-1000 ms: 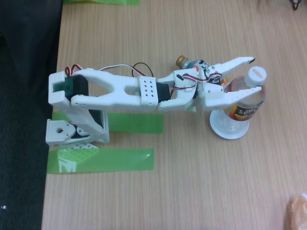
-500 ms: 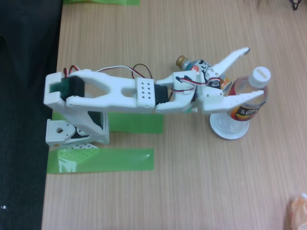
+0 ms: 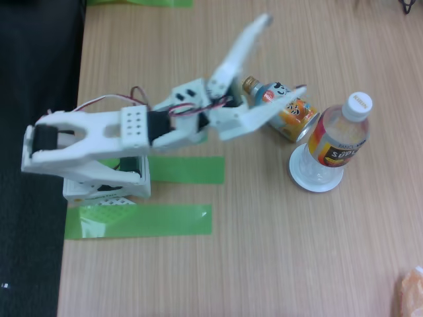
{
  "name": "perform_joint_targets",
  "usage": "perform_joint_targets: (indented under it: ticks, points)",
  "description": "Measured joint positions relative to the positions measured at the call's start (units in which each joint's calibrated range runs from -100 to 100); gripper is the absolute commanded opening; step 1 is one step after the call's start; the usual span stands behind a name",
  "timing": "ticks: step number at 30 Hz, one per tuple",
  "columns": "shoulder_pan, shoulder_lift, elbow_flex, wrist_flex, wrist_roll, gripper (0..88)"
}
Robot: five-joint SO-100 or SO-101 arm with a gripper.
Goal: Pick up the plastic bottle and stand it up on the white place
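The clear plastic bottle (image 3: pixel 338 140) with a white cap and a red-orange-yellow label stands upright on the round white place (image 3: pixel 315 176) at the right of the fixed view. My gripper (image 3: pixel 285 54) is raised and drawn back to the left of the bottle. Its jaws are spread wide and hold nothing. The upper finger points up and right, and the lower finger reaches toward the can-like bottle.
A gold-capped blue-and-orange can-like bottle (image 3: pixel 284 107) lies on its side just left of the standing bottle. Green tape strips (image 3: pixel 142 220) mark the table near the arm's base (image 3: pixel 106 188). A dark floor edge runs along the left. An orange object (image 3: pixel 411 290) sits at the bottom right corner.
The gripper opened fully, let go of the plastic bottle and pulled back up and to the left. The bottle stays standing on the white place.
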Motion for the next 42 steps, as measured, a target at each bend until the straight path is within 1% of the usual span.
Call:
perform_joint_targets:
  ticks: [4,7,14,16,18,20,24,26,28,35,42]
  points:
    - [2.91,-7.24,4.97,-4.84,-13.04,41.5]
    - [4.71,-11.70,8.86,-9.52,-19.66,41.5]
    - [8.29,-26.52,19.79,-23.53,-28.92,41.5]
    - [8.97,-31.57,22.96,-28.38,-31.55,40.3]
    - [10.61,-36.11,25.67,-33.05,-34.17,34.8]
    - [12.03,-39.14,27.47,-38.15,-36.28,26.3]
    - [14.49,-39.98,28.74,-46.05,-37.64,12.1]
    - [14.87,-40.07,28.92,-50.30,-37.64,7.2]
    - [15.99,-40.07,29.28,-53.70,-37.64,4.4]
    - [22.04,-40.07,32.90,-68.22,-37.64,3.2]
    - [29.88,-40.07,32.90,-71.03,-37.64,3.2]
